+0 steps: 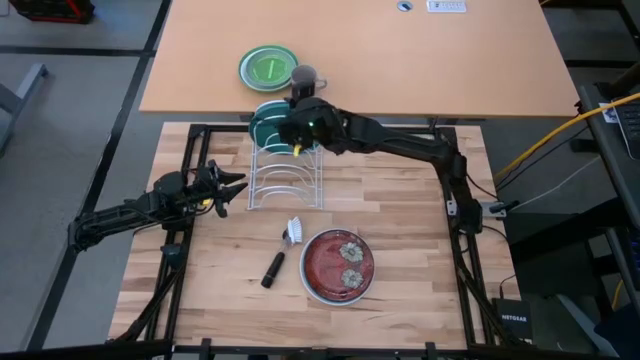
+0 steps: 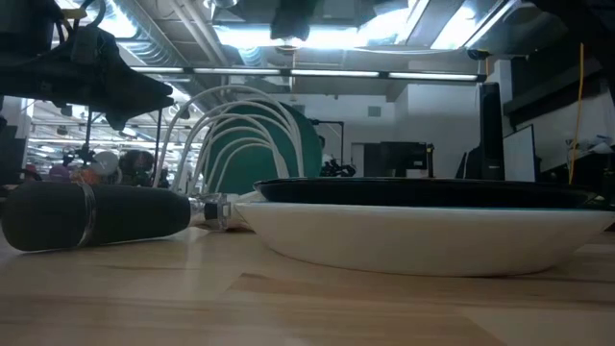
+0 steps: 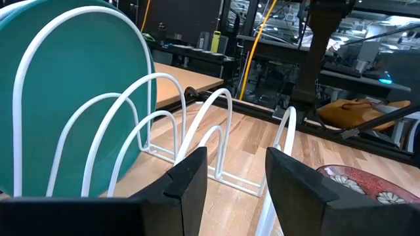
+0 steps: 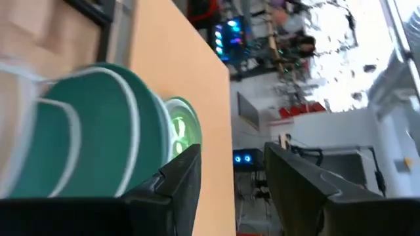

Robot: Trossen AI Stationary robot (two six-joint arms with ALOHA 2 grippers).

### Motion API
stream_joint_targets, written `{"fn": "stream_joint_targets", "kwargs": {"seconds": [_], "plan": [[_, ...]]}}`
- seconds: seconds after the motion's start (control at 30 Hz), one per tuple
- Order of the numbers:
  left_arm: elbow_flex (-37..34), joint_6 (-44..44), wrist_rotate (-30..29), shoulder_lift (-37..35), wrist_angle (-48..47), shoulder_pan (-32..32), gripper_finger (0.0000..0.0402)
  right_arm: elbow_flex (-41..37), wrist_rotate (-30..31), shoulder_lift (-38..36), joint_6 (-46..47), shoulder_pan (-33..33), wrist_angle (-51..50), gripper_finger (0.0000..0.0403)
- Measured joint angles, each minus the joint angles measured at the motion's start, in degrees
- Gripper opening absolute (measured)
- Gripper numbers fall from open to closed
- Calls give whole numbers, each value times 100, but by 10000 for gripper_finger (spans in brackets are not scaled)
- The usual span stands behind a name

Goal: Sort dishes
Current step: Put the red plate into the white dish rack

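Observation:
A plain teal plate [image 1: 264,122] [image 3: 65,98] [image 4: 98,137] stands on edge in the far end of a white wire rack [image 1: 285,180] [image 3: 220,124]. My right gripper [image 1: 298,133] [image 4: 233,177] hovers just above and beside it, open, with nothing between the fingers. My left gripper [image 1: 232,190] [image 3: 236,177] is open at the rack's left side, pointing at the wires. A dark red patterned plate [image 1: 338,265] [image 2: 423,231] lies flat on the near part of the table. A white plate is under the red plate, and a pale plate stands behind the teal one in the rack.
A black-handled brush [image 1: 273,269] [image 2: 96,216] lies left of the red plate. A small bright green plate [image 1: 267,68] and a grey mug [image 1: 304,77] sit on the far table behind the rack. The rack's near slots hold nothing.

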Motion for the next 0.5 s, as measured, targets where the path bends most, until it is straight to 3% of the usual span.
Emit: {"fn": "stream_joint_targets", "kwargs": {"seconds": [0.1,0.27,0.5], "plan": [[0,-128,0,0,0,0,143,593,15,-38,344,296,-1262,169],[1,-145,84,2,-20,-2,143,317,-300,-678,1543,750,-2641,169],[2,-203,148,0,-30,-2,143,317,-2397,-1033,4276,1192,-4739,169]]}}
